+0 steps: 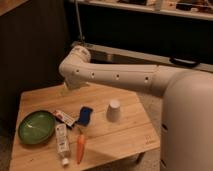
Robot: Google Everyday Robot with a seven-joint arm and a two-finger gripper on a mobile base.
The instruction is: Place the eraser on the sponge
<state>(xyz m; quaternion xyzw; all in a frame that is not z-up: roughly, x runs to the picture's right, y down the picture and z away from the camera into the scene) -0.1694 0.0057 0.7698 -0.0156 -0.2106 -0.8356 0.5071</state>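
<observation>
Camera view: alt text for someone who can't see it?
The robot's white arm reaches over a wooden table, gripper open above its far left part. On the table: eraser beside blue sponge, white cup, green plate, white tube, carrot.

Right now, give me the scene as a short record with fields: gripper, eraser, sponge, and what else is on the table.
gripper: open, holding nothing, above table's far edge
eraser: on table, just left of sponge
sponge: bare, left of cup
others: green plate, cup, white tube, carrot
task: eraser not yet on sponge
</observation>
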